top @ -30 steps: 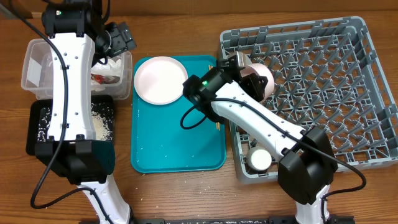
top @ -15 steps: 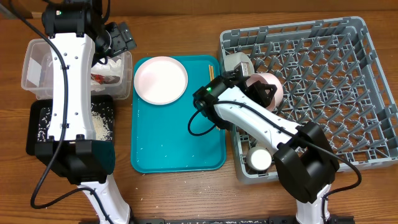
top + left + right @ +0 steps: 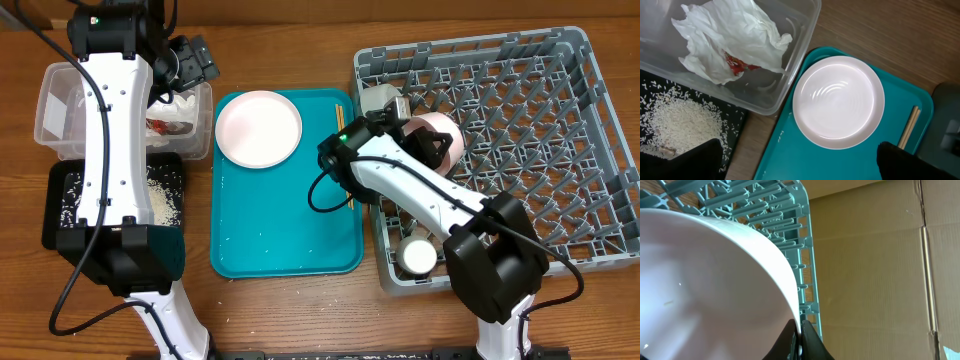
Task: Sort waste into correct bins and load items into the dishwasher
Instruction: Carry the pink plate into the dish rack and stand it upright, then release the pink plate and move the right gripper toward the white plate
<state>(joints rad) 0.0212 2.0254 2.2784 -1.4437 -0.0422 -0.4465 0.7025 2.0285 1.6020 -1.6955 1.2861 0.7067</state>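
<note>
Pink bowl (image 3: 447, 130) moved deeper over rack (image 3: 560, 150), beside white bowl (image 3: 378, 98).

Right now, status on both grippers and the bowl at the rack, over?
Left gripper open, empty, by clear tub. Right gripper shut on rim of pink bowl, over dish rack. White plate, chopsticks on teal tray. Nothing seen in the way.

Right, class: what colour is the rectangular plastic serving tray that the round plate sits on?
The rectangular plastic serving tray is teal, best seen in the overhead view.
</note>
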